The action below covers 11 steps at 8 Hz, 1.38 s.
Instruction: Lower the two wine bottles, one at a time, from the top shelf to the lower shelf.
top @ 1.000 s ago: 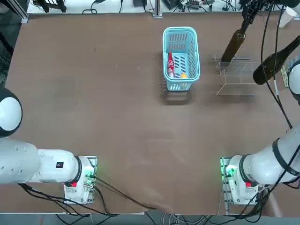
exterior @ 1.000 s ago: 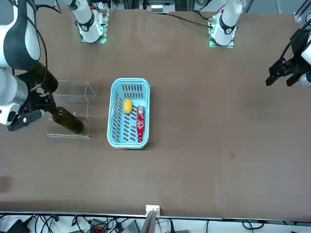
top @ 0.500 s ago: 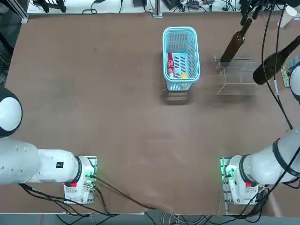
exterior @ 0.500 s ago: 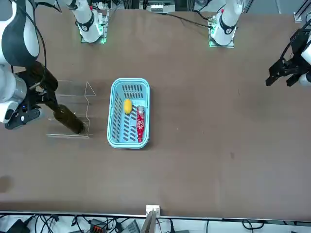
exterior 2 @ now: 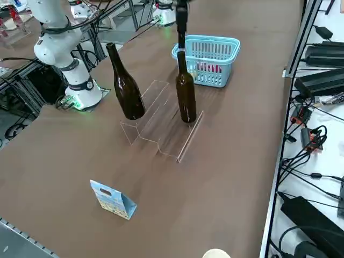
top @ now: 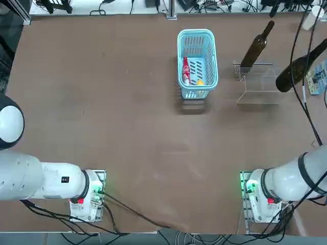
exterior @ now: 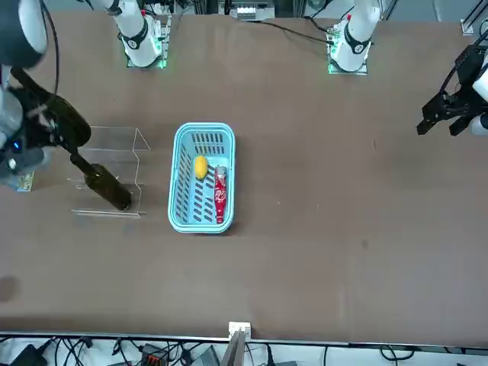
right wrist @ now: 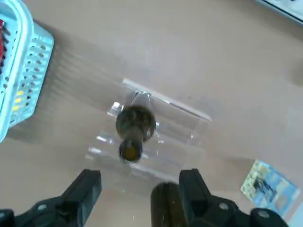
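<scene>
Wrist view has the right gripper (right wrist: 139,187) spread wide with nothing in it, hanging above the acrylic stand (right wrist: 156,137). One wine bottle (exterior 2: 186,91) stands upright on the stand's lower shelf (exterior 2: 180,126), the other bottle (exterior 2: 124,86) on its top shelf (exterior 2: 145,110), blue basket (exterior 2: 210,58) nearby.

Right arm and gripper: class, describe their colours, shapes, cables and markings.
The right arm is glossy white with rounded links and a dark band at one joint. Its base has a green light and small red parts. Thin black cables run along it. The right gripper, above a bottle, has dark, blocky jaws, standing open.
</scene>
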### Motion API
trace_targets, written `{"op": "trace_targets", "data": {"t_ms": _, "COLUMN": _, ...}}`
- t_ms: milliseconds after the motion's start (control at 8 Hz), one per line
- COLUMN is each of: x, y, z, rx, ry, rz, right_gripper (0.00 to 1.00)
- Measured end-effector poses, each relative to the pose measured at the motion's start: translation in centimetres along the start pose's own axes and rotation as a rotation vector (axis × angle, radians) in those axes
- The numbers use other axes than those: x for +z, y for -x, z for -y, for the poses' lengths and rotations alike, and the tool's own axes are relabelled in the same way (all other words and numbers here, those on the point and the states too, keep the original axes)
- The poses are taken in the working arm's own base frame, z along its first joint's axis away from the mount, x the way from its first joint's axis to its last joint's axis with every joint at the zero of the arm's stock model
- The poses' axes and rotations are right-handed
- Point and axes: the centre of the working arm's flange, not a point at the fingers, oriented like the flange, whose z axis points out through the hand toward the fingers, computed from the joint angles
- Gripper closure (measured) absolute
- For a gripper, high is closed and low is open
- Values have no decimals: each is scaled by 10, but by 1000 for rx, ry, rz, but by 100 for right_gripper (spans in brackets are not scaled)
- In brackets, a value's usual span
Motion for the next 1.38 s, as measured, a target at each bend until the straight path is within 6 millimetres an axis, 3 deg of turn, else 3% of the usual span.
{"op": "trace_targets", "data": {"t_ms": 250, "x": -36, "y": 40, "z": -7, "rx": 27, "ry": 6, "rz": 14, "right_gripper": 0}}
{"op": "trace_targets", "data": {"t_ms": 500, "x": -49, "y": 85, "z": -29, "rx": 80, "ry": 8, "rz": 18, "right_gripper": 0}}
{"op": "trace_targets", "data": {"t_ms": 875, "x": -44, "y": 148, "z": -65, "rx": 123, "ry": -20, "rz": 11, "right_gripper": 0}}
{"op": "trace_targets", "data": {"t_ms": 1375, "x": -1, "y": 186, "z": -57, "rx": 157, "ry": -53, "rz": 15, "right_gripper": 0}}
